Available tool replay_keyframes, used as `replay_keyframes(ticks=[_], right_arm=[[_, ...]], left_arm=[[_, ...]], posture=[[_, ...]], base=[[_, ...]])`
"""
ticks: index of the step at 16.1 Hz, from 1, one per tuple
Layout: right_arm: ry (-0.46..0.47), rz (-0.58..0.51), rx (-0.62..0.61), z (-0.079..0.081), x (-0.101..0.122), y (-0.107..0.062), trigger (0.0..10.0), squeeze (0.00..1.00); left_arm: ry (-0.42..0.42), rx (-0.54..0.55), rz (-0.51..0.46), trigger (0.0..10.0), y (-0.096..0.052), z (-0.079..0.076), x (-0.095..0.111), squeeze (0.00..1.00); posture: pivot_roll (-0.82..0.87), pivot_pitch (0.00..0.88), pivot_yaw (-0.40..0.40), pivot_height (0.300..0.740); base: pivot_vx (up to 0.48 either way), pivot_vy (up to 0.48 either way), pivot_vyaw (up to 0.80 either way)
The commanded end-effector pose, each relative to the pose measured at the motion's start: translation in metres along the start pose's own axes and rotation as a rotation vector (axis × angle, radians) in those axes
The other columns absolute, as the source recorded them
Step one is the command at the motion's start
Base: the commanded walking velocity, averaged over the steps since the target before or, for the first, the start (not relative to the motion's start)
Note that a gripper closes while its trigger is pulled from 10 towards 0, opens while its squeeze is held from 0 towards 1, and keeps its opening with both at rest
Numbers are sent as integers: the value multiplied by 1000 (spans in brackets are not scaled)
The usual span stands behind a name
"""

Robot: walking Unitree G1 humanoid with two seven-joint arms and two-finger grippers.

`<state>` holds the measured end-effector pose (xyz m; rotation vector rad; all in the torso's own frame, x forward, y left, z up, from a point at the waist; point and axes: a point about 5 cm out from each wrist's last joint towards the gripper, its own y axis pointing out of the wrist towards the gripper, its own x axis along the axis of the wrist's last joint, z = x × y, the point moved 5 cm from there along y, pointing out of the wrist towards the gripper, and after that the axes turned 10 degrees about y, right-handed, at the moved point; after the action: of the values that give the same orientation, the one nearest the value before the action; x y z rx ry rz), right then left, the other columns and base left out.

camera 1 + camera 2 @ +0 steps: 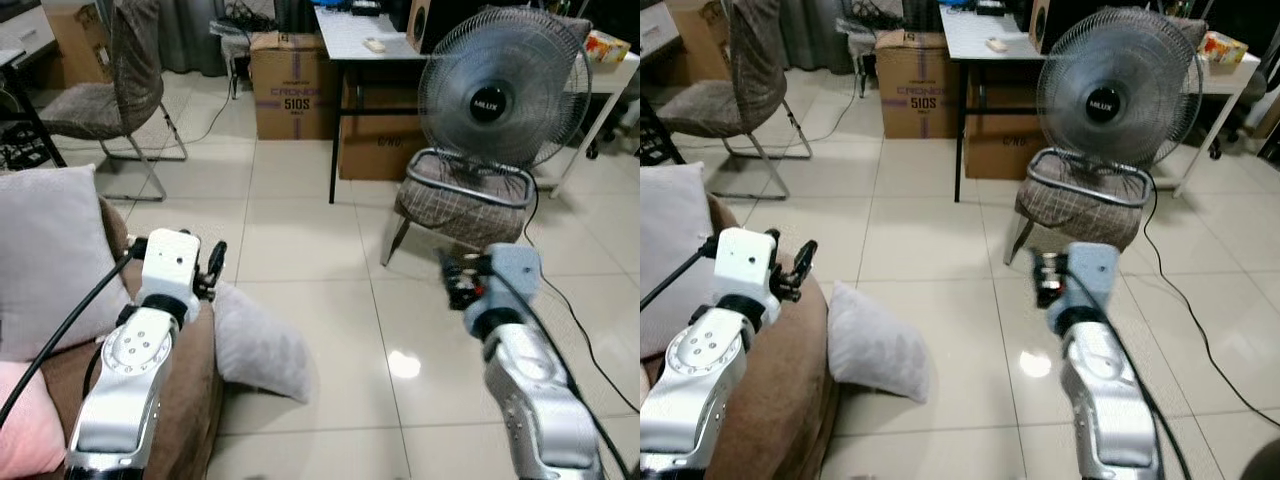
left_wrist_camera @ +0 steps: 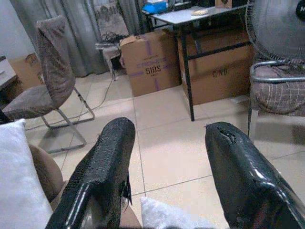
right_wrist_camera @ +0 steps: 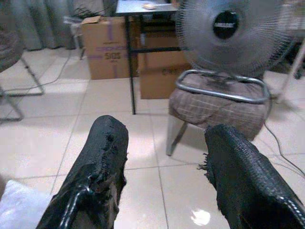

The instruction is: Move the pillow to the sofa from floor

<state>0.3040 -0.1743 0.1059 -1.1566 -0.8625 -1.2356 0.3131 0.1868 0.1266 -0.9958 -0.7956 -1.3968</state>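
Note:
A light grey pillow (image 1: 258, 343) lies on the tiled floor, leaning against the side of the brown sofa (image 1: 185, 385). Its corner (image 2: 167, 217) shows under my left fingers in the left wrist view. My left gripper (image 1: 212, 268) hovers open above the sofa arm, just above and left of the pillow. My right gripper (image 1: 455, 280) is held open over bare floor, well to the right of the pillow. A second grey cushion (image 1: 45, 262) and a pink one (image 1: 25, 425) rest on the sofa.
A stool (image 1: 465, 200) carrying a standing fan (image 1: 503, 85) is ahead on the right, its cable trailing over the tiles. Behind are a black-legged table (image 1: 365, 45), cardboard boxes (image 1: 292, 88) and a chair (image 1: 115, 90). Open tile floor lies between me and them.

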Motion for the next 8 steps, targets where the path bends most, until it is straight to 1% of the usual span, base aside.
replay_keyframes(ticks=[1, 2, 4, 7, 8], right_arm=[[34, -6, 16, 5, 3, 2, 10000, 0], [23, 1, -1, 2, 2, 2, 10000, 0], [26, 6, -9, 2, 1, 3, 10000, 0], [34, 5, 11, 7, 1, 3, 10000, 0], [63, -8, 35, 11, 4, 2, 10000, 0]], left_arm=[[-3, 7, -15, 10000, 1, 3, 3, 141], [-16, 9, -10, 10000, 2, 2, 3, 133], [-7, 15, 9, 10000, 3, 3, 1, 137], [-26, 8, 8, 10000, 4, 2, 1, 153], [-26, 7, 9, 10000, 3, 2, 1, 157]], posture=[[46, 0, 23, 740], [45, 0, 27, 740], [45, 0, 27, 740], [48, 0, 26, 740], [48, 0, 26, 740]], base=[[0, 0, 0], [0, 0, 0], [0, 0, 0], [0, 0, 0], [0, 0, 0]])
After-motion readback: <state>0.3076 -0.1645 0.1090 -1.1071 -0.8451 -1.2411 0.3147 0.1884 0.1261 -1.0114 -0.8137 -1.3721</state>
